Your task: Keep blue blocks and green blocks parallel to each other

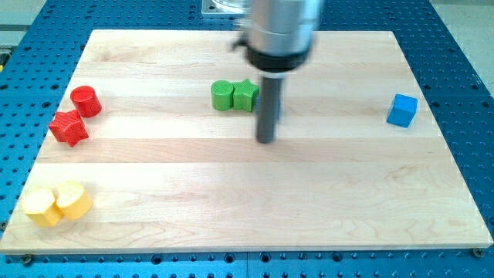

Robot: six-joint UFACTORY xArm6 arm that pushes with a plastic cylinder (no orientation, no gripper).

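Standing bare, holding nothing, the arm's tip [265,140] sits just right of and below the 2 touching green blocks [235,96], with the blue cube [401,110] well apart to the view's right.

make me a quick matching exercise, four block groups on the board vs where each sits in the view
Column one:
1. red blocks
2. yellow blocks
3. green blocks
4. blue cube

Column two:
A. far right, alone
B. bottom left corner
C. top middle, just left of my tip and its rod
D. left edge, above the yellow pair

Pairs: 1-D, 2-B, 3-C, 4-A
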